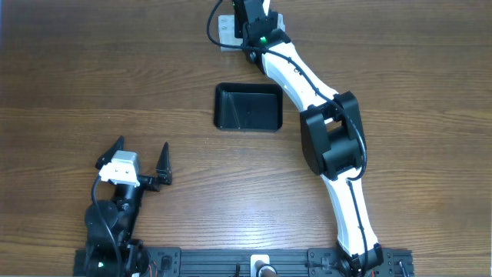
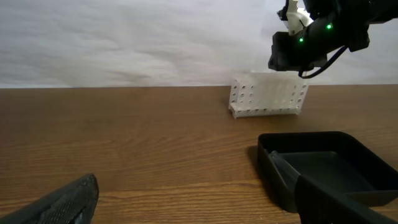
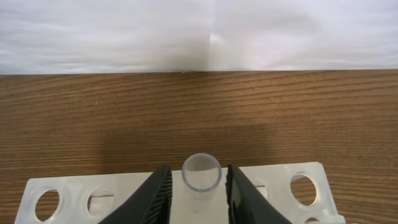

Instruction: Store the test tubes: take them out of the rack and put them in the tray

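wooden table [image 1: 92,85], black tray [image 1: 248,108] centre, white rack [image 2: 268,95] far edge

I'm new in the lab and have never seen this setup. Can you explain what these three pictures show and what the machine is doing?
These are two robot arms on a wooden table. One picture looks straight down from above. The other two come from small cameras on each arm's wrist. On the table are a black tray and, farther back, a white rack with holes. The left gripper is open near its base and holds nothing. The right arm is stretched out to the rack, and the right gripper sits around a clear test tube standing in one hole. It does not grip the tube yet.
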